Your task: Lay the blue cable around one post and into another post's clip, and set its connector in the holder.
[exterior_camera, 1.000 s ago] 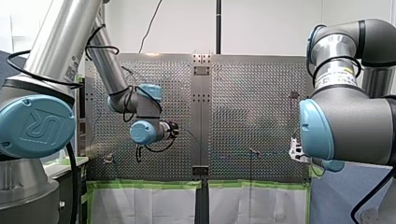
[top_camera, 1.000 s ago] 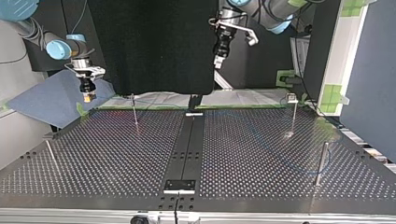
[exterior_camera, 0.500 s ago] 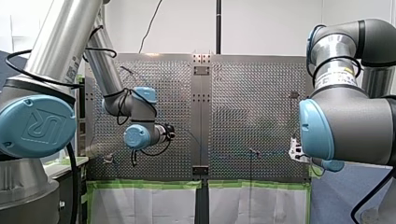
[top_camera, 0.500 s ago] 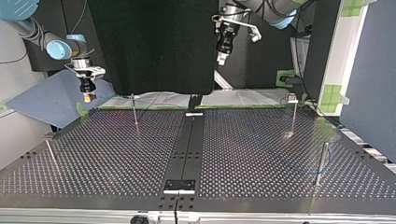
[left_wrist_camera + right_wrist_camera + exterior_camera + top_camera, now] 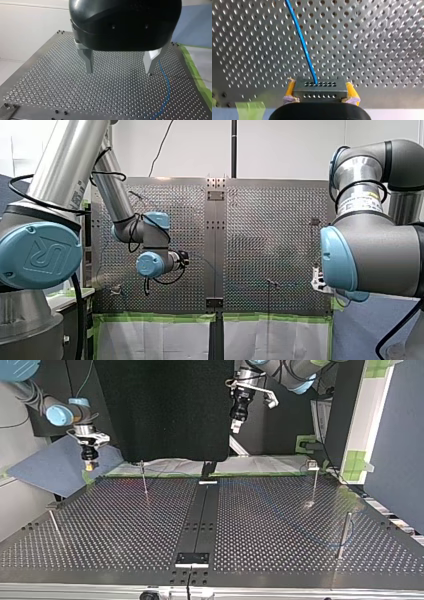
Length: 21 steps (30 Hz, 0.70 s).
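The perforated table (image 5: 125,530) carries the curving blue cable (image 5: 167,92). My right gripper (image 5: 320,94) clamps its connector (image 5: 320,87) from both sides, and my left gripper (image 5: 119,67) hangs wide, empty. I fear dragging could snag it on a post (image 5: 144,480).

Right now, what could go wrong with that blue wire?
The right gripper pinches the connector only by its sides, so a tug from the blue cable might twist it loose. The left gripper hangs open with the cable off to one side and could miss it. Slack may snag a post.
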Available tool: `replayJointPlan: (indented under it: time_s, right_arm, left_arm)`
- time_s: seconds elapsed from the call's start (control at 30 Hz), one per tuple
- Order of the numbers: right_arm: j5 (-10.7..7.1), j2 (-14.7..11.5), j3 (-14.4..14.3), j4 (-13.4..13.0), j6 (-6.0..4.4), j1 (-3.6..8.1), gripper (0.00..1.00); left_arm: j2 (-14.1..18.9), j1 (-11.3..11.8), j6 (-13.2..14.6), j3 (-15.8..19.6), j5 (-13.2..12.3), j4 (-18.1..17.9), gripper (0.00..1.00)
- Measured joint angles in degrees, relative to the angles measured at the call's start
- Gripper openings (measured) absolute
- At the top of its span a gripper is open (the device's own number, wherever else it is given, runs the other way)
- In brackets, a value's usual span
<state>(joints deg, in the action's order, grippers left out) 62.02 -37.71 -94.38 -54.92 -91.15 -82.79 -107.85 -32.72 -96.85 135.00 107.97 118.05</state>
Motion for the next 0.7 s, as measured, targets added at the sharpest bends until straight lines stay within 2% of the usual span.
replayJointPlan:
  time_s: [0.07,0.17,0.27,0.43,0.7]
  right_arm:
    - [0.80,-0.4,0.3,1.1,1.13,0.12,0.00]
    - [1.40,-1.4,0.4,2.7,2.27,0.20,0.00]
    - [1.66,-2.7,0.4,4.2,2.54,0.26,0.00]
    - [1.67,-5.2,0.5,6.6,2.06,0.06,0.00]
    - [1.69,-9.1,0.5,8.4,-0.14,-0.90,0.00]
  left_arm:
    - [0.0,0.0,0.0,0.0,0.0,0.1,1.00]
    - [0.0,0.1,0.0,0.0,0.0,0.2,1.00]
    - [0.0,0.1,0.0,0.0,0.0,0.2,1.00]
    - [0.0,0.1,0.0,0.0,0.0,0.2,1.00]
    - [0.0,0.1,0.0,0.0,0.0,0.2,1.00]
